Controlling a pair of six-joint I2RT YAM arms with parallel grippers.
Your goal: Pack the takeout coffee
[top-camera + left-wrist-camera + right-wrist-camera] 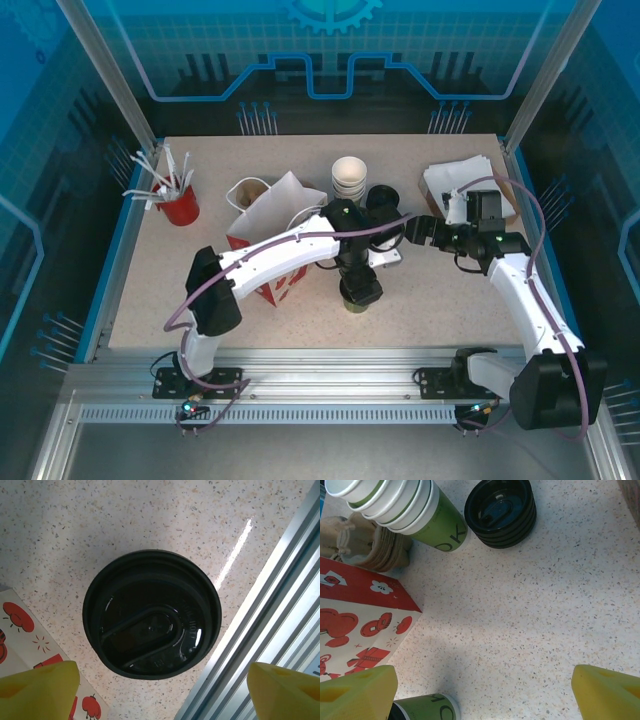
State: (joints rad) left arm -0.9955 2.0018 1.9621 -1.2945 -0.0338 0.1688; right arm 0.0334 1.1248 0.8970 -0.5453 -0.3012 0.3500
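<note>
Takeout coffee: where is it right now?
In the top view the takeout coffee stands near the table's front edge, just right of the paper bag, directly beneath the left gripper.

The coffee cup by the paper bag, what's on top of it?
A round black lid sits on the cup, closing it fully. Whatever is inside is hidden by it.

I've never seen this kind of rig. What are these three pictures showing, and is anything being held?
Two robot arms are bolted at the near edge of the table. One picture looks down on both from above; the other two come from a camera on each wrist. The left hand is open over the lidded takeout coffee, gripping nothing. The right hand is open and empty. On the table: a paper bag, a stack of lidless cups, a stack of black lids and a red cup of white sticks.
</note>
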